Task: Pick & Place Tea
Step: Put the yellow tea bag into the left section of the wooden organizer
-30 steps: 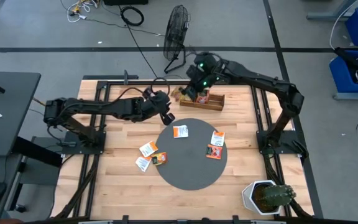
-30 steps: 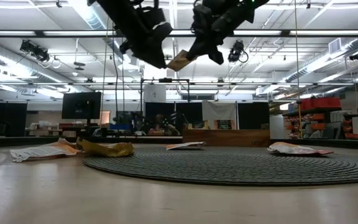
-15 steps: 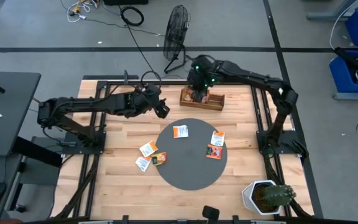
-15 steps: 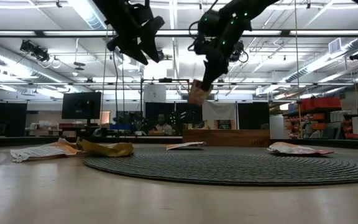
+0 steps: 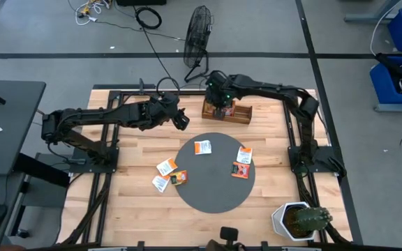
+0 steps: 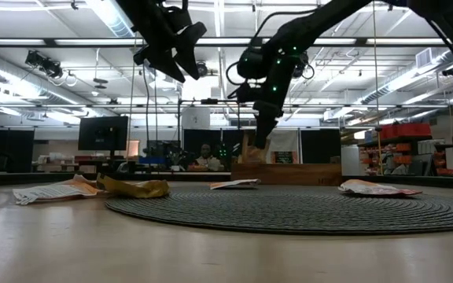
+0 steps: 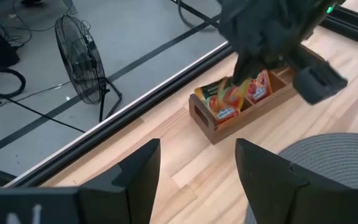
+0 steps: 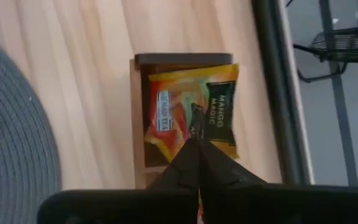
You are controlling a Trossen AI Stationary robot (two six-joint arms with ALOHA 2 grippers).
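My right gripper (image 5: 220,103) hangs over the left end of the brown wooden tray (image 5: 237,112) at the table's far side, shut on an orange tea sachet (image 8: 188,102) printed with dark text. My left gripper (image 5: 184,123) stands open in the air left of the tray, holding nothing; its fingers (image 7: 138,171) frame the tray (image 7: 211,124), in which other sachets (image 7: 261,86) stand. Three sachets (image 5: 202,147) (image 5: 244,155) (image 5: 239,169) lie flat on the round grey mat (image 5: 215,192). Three more (image 5: 167,167) (image 5: 160,183) (image 5: 179,178) lie at the mat's left edge. My right gripper pinches the sachet between its two shut fingertips, at the middle of its upper edge (image 8: 180,132). The fingers come from above, pointing steeply down. The sachet (image 6: 252,151) hangs below them over the tray's left end compartment (image 8: 139,112). Whether its lower edge touches the tray cannot be told.
A standing fan (image 5: 199,31) is on the floor beyond the far edge. A potted cactus (image 5: 300,219) sits at the near right corner. Dark frame rails (image 5: 295,132) run along the table's sides. Bare wood lies near the front edge.
My left gripper has opened, let go of the sachet and drawn back toward the table's left. My right gripper, shut on the sachet, has rolled its wrist and sunk toward the tray's left end, so the sachet now hangs just above the compartment.
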